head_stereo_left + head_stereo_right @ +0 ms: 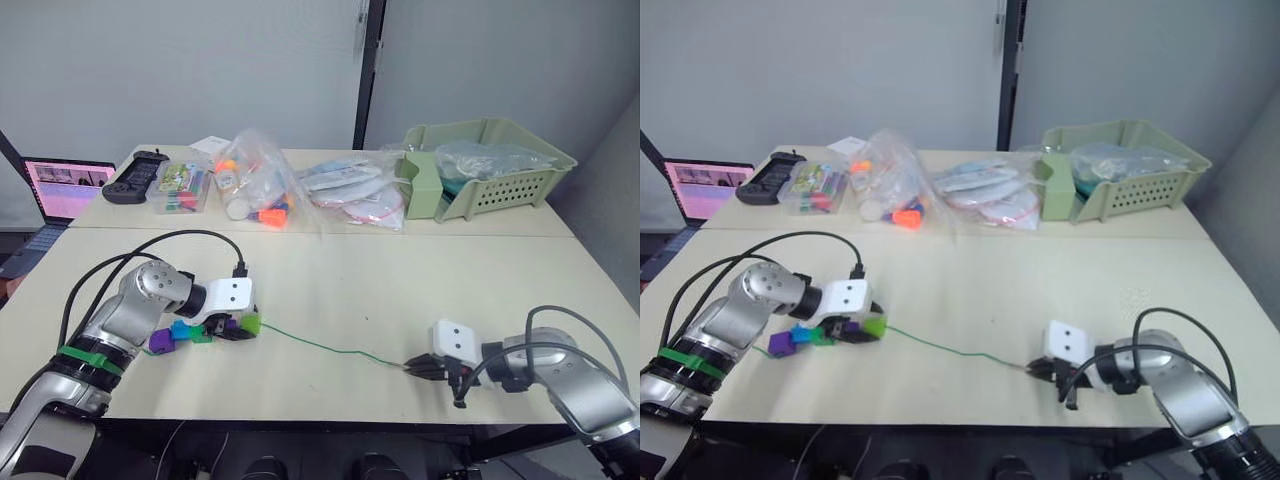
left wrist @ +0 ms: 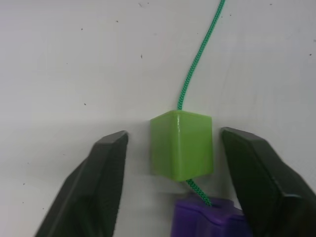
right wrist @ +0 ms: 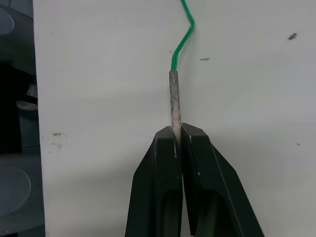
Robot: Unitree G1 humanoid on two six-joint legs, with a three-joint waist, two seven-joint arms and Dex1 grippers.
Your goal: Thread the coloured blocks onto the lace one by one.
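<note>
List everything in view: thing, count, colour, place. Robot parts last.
lime green block: one, threaded on the lace, between the left fingers, near table's left front
purple blocks: two, one right behind the lime block, one at the row's far left
blue block: one, in the row
dark green block: one, in the row
lace: one, green, running across the table front; pale tip
green basket: one, far right
plastic bags: several, clear, far middle
clear box: one, far left
black controller: one, far left
laptop: one, pink screen, left edge
left gripper: open around the lime block
right gripper: shut on the tip
</note>
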